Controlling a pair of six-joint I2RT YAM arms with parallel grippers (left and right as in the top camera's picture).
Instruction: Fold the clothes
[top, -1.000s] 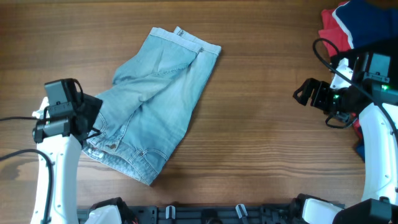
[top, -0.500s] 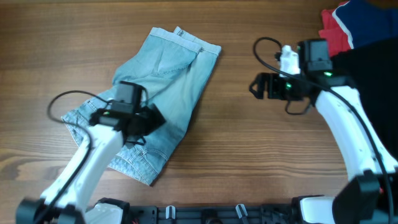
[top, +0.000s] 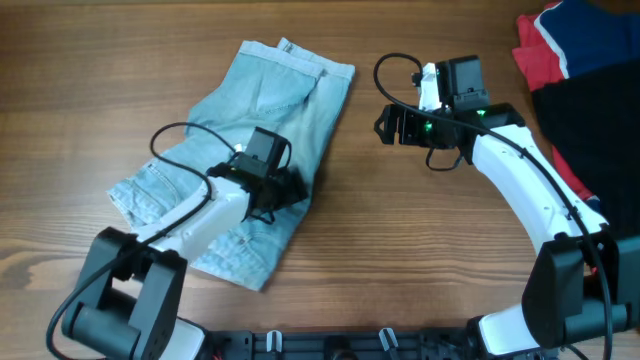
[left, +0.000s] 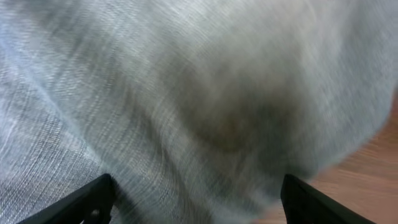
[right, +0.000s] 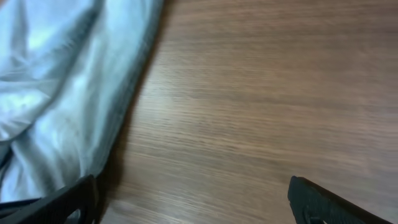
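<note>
The clothes, a pair of pale blue jeans (top: 250, 130), lie crumpled left of the table's centre, waistband end at the near left. My left gripper (top: 292, 190) hangs over the jeans' right edge. In the left wrist view its fingers (left: 87, 202) stand wide apart, open, with blurred denim (left: 186, 93) filling the space beneath them and bare wood at the lower right. My right gripper (top: 384, 126) is over bare wood just right of the jeans' upper edge. It is open, with one finger (right: 62, 202) by the denim (right: 56, 93) and the other far to the right.
Red and navy garments (top: 540, 45) and a black one (top: 590, 110) are heaped at the far right, beyond my right arm's base. Black fixtures (top: 330, 345) line the table's front edge. Bare wooden table (top: 420, 250) lies between the jeans and the heap.
Both arms have swung inward. The left gripper crossed the jeans from their left side to their right edge. The right gripper came from the far right to beside the jeans.
</note>
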